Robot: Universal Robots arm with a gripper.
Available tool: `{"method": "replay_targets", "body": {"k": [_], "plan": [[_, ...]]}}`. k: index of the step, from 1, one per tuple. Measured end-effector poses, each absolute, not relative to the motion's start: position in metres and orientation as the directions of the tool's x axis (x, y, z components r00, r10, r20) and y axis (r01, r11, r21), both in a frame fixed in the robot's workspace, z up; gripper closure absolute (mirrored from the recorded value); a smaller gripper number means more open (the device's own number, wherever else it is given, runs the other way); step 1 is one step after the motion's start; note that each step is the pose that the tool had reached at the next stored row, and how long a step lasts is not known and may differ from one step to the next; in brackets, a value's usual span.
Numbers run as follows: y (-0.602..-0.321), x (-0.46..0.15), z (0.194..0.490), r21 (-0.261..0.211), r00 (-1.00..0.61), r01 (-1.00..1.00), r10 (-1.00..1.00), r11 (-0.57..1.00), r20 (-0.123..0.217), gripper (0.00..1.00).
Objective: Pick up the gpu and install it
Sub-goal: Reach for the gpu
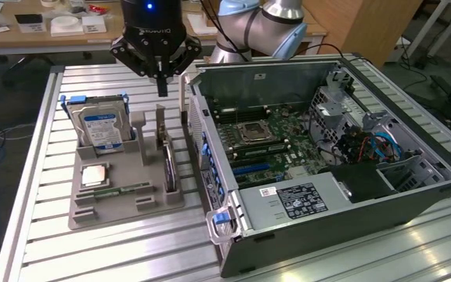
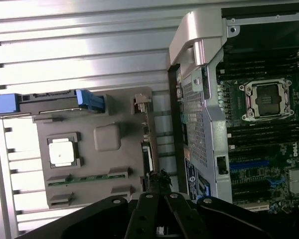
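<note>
The claw [image 1: 161,89] is pinched together and holds nothing. It hangs in the air over the far end of a gray tray [image 1: 112,210], between the hard drive [image 1: 100,126] and the open computer case [image 1: 327,214].

The gpu [image 1: 168,170] stands on its thin edge in a slot of the tray, on the side next to the case. The claw is above it and does not touch it.

The wrist view looks straight down. There the claw [image 2: 158,185] is dark. The gpu [image 2: 146,142] is just a thin line along the edge of the tray [image 2: 124,164]. The hard drive [image 2: 45,97] shows its top edge with blue clips. A square silver chip [image 2: 63,152] lies flat in the tray and a green memory stick [image 2: 87,178] stands on its long edge.

The exterior view shows the pale blue robot arm [image 1: 265,23] and the green board [image 1: 265,147] inside the case, with blue and red wires near it.

Everything sits on a table [image 1: 92,252] of shiny metal strips. Behind it is a wooden desk [image 1: 22,36] with small white things on it.
</note>
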State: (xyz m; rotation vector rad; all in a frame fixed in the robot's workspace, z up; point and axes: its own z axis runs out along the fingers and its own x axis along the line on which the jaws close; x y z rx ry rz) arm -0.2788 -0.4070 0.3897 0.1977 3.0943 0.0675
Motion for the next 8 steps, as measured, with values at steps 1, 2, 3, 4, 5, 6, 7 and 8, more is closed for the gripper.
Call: {"method": "replay_targets", "body": {"k": [1, 2, 3, 4, 5, 6, 7, 8], "plan": [[-0.4091, -0.2788, 0.3893, 0.046, -0.991, 0.126, 0.128, 0.991, -0.037, 0.89], [-0.4112, -0.2787, 0.3888, 0.046, -0.991, 0.126, 0.128, 0.991, -0.037, 0.89], [-0.4131, -0.2788, 0.3883, 0.046, -0.991, 0.126, 0.128, 0.991, -0.037, 0.89], [-0.4141, -0.2788, 0.3879, 0.046, -0.991, 0.126, 0.128, 0.991, -0.037, 0.89], [-0.415, -0.2788, 0.3876, 0.046, -0.991, 0.126, 0.128, 0.991, -0.037, 0.89], [-0.4162, -0.2788, 0.3872, 0.046, -0.991, 0.126, 0.128, 0.991, -0.037, 0.89], [-0.4176, -0.2789, 0.3868, 0.046, -0.991, 0.126, 0.128, 0.991, -0.037, 0.89], [-0.4189, -0.2789, 0.3864, 0.046, -0.991, 0.126, 0.128, 0.991, -0.037, 0.89]]}}
